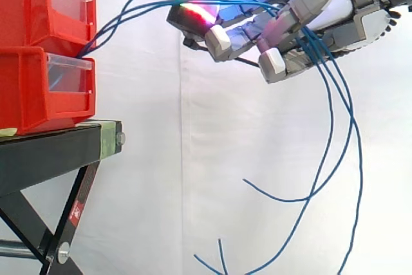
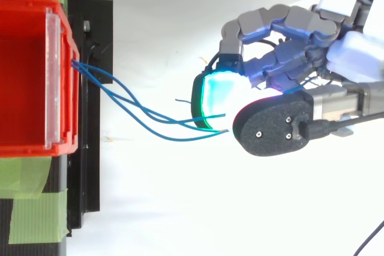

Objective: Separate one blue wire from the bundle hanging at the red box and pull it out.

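Note:
Three thin blue wires [image 1: 148,1] leave the gap between the two stacked red bins [image 1: 38,88] and arch up and right to my hand [image 1: 347,24]. They pass between its fingers near the knuckles, then hang down in long loops [image 1: 351,159] below it. My hand reaches in from the upper right, its fingers bent toward the bins and closed over the wires. One fingertip pad [image 1: 193,14] glows red and cyan. From above, the wires [image 2: 138,112] run from the bin's front rim [image 2: 69,88] under the glowing pad [image 2: 219,97] of the hand [image 2: 282,58].
The bins sit on a black stand [image 1: 51,149] with green tape [image 2: 36,202] on it. A white curtain hangs behind. Loose wire ends [image 1: 219,256] dangle low, between the stand's legs and the hand.

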You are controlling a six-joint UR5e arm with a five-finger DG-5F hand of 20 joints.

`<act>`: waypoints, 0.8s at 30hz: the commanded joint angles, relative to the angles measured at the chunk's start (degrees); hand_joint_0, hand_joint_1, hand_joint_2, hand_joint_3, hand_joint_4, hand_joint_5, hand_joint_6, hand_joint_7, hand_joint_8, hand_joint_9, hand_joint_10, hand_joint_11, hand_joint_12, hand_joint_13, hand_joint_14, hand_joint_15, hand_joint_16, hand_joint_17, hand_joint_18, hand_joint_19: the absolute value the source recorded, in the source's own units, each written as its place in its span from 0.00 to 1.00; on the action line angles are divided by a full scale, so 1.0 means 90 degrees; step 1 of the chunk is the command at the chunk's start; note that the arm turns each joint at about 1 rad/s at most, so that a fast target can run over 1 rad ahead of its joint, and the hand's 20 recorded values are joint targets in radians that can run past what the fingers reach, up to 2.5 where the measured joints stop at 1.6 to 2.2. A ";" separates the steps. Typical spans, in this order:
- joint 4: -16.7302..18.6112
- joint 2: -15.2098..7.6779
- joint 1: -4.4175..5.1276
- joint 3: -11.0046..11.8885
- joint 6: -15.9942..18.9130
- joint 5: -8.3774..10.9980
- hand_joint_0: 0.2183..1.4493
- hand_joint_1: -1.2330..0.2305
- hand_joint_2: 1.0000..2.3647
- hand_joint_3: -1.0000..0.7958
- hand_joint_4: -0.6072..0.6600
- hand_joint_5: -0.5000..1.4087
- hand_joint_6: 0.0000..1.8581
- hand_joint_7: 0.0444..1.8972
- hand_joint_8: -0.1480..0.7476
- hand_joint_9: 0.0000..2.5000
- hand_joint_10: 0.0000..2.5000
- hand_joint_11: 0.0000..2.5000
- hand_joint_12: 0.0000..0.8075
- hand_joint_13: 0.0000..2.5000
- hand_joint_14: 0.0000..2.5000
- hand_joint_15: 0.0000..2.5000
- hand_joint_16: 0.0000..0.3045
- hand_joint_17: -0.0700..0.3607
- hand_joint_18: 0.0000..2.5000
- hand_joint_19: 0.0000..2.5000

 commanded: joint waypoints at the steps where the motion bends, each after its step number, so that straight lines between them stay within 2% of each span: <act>1: 0.0000 0.0000 0.0000 -0.0001 0.0002 0.0000 0.31 0.40 0.00 0.30 0.56 0.16 0.39 0.63 0.49 0.31 0.01 0.55 0.39 0.43 1.00 0.15 0.16 0.42 0.35 0.49; 18: 0.0000 0.0000 0.0000 -0.0001 -0.0018 0.0010 0.34 0.39 0.01 0.36 0.55 0.17 0.41 0.61 0.50 0.33 0.01 0.56 0.39 0.45 1.00 0.15 0.15 0.40 0.36 0.49; 24: 0.0000 0.0000 0.0000 -0.0001 -0.0018 0.0000 0.34 0.37 0.02 0.43 0.52 0.17 0.42 0.61 0.49 0.35 0.01 0.56 0.39 0.45 1.00 0.15 0.15 0.40 0.37 0.48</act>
